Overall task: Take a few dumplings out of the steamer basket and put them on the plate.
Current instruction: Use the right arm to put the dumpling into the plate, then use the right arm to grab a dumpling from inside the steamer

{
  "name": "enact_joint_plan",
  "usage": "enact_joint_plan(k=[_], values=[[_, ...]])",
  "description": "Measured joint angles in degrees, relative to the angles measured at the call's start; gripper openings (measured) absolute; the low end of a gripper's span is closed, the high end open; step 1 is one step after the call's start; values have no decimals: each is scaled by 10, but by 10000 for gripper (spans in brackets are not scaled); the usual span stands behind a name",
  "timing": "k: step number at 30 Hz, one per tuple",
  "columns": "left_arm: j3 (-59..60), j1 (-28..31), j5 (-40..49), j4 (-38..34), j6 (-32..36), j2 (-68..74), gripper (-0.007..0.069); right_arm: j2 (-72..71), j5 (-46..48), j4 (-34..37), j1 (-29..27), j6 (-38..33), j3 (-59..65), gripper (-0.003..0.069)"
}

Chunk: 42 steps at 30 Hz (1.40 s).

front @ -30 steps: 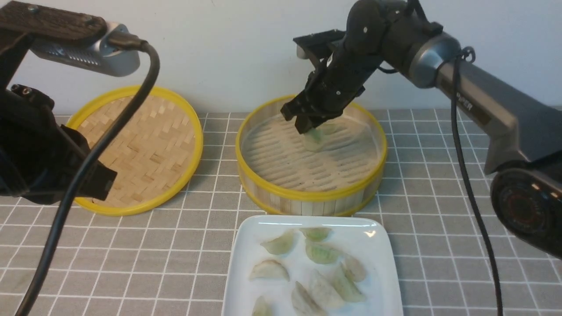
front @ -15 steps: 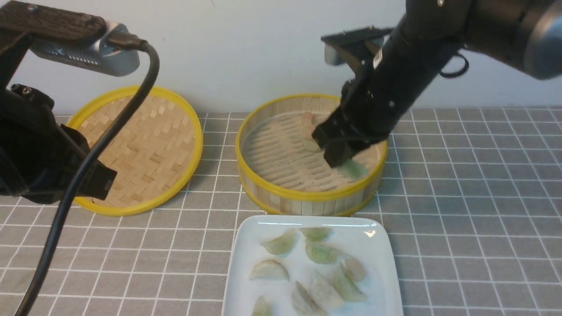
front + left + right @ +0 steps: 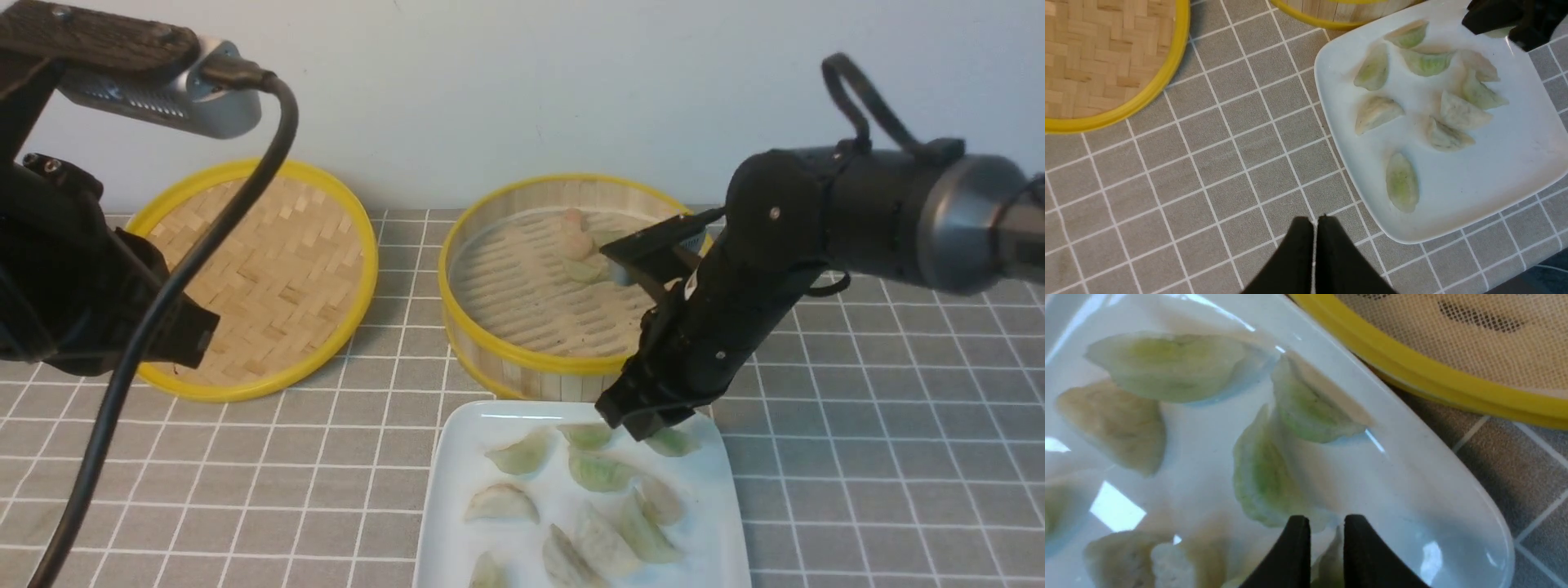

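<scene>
My right gripper [image 3: 645, 425] is low over the far right corner of the plate [image 3: 451, 482]. Its fingers [image 3: 1298, 547] stand a narrow gap apart, and the edge of a pale green dumpling [image 3: 673, 442] shows in that gap. I cannot tell whether they are pinching it or whether it already lies loose on the plate. Several other dumplings [image 3: 522, 452] are scattered over the rest of the plate, which sits at the near edge of the worktop [image 3: 857, 457]. The steamer basket [image 3: 571, 371] stands just behind it, with one pale dumpling [image 3: 586, 269] beside a pinkish dumpling [image 3: 575, 229] towards its far side. The woven lid [image 3: 261, 269] lies at the far left. My left gripper [image 3: 1314, 241] hangs above the cloth well to the left of the plate, fingers pressed together and holding nothing.
</scene>
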Motion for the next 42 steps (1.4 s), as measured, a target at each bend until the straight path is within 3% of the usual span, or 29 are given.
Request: enact_joint_plan(k=[4,9,15,23,32,37,40,42], values=[[1,0,-2,0,0,0,-5,21,-9,-2,-2,5,0,194],[1,0,-2,0,0,0,-5,22,10,-10,-4,18,-28,362],[1,0,-3,1,0,0,-5,49,18,-21,-39,37,-184,430],[1,0,-3,1,0,0,-5,193,84,-23,-73,-9,-415,435],[1,0,1,1,0,0,-5,340,93,-14,-72,-28,-554,421],[1,0,1,1,0,0,-5,355,86,7,-73,-37,-567,335],[1,0,1,1,0,0,-5,357,85,10,-73,-43,-567,213],[1,0,2,1,0,0,-5,356,90,11,-73,-43,-569,202]])
